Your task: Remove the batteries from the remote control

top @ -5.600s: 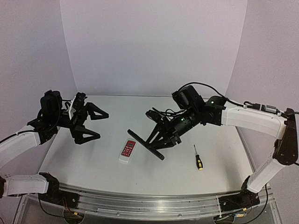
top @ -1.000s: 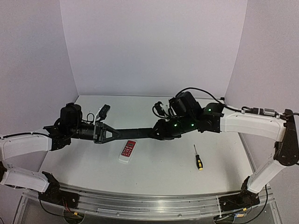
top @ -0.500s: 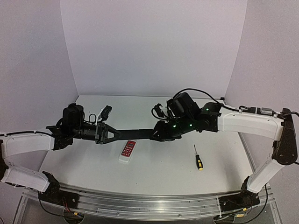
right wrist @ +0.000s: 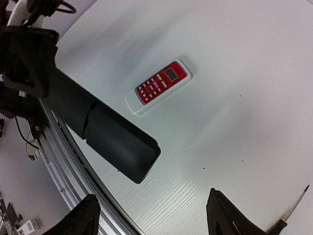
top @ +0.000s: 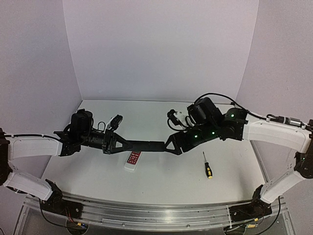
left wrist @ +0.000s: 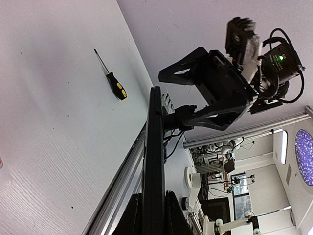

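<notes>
Your left gripper (left wrist: 153,218) has its fingers pressed together on one end of the black remote (top: 146,145), pinching it by its broad faces. It holds it level in the air just above and behind the white remote (top: 133,160), which lies flat on the table (top: 98,171). Gripped that way, the long body sticks out toward your other arm with its free end exposed. I'd judge that is the point: one arm steadies the remote so the other can work on it.

Your right gripper (top: 171,143) is spread wide and holds nothing. It sits just off the free end, which hangs in front of the gap between its fingers without touching them.

A seam crosses the black remote's face partway along in the right wrist view, possibly the battery cover. I can't tell whether it has shifted. No batteries show anywhere, so I take them to be inside. The screwdriver (top: 207,165) lies untouched, well to the right of the white remote.
</notes>
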Motion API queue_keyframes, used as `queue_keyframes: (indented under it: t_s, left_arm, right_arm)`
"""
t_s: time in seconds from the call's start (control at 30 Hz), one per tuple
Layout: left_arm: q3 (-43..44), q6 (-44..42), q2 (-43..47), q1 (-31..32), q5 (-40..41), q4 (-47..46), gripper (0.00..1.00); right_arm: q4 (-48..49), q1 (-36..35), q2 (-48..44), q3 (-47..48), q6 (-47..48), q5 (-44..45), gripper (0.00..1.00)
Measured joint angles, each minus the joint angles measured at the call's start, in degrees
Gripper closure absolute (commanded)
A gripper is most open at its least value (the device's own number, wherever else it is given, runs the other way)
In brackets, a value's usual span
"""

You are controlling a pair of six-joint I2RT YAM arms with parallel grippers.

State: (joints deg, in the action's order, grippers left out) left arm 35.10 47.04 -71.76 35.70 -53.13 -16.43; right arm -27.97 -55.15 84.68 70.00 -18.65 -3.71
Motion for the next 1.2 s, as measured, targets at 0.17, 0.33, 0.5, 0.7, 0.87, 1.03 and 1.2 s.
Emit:
queue_keyframes:
  t_s: [0.17,0.33,0.5,0.7,0.87,1.03,1.2]
  left_arm:
    - [1.17,1.32,-1.97,0.0,-2.1,0.56,1.0]
    - [2.4,2.23,-3.48,0.0,-3.37,2.8,1.0]
    - [2.72,3.06,-3.64,0.0,-3.9,3.9,1.0]
    - [2.72,3.91,-3.64,0.0,-4.18,4.33,1.0]
    - [2.72,3.99,-3.64,0.0,-4.29,4.55,1.0]
    - [2.72,3.99,-3.64,0.0,-4.34,4.62,1.0]
    - [2.72,4.0,-3.62,0.0,-4.36,4.63,1.0]
  right_arm:
    - [-1.33,0.14,-3.84,-0.04,15.62,-3.12,0.15]
    - [-2.13,-0.36,-2.88,0.11,31.36,-6.64,0.13]
    - [-3.0,-2.14,2.42,3.04,42.38,-6.06,0.13]
    - [-3.08,-2.92,8.1,7.31,50.01,-4.3,0.16]
    - [-3.08,-3.05,10.31,9.11,53.38,-4.02,0.22]
    - [-3.1,-3.23,11.11,9.85,55.27,-3.93,0.28]
    - [-3.05,-3.66,11.9,10.14,56.3,-3.13,0.3]
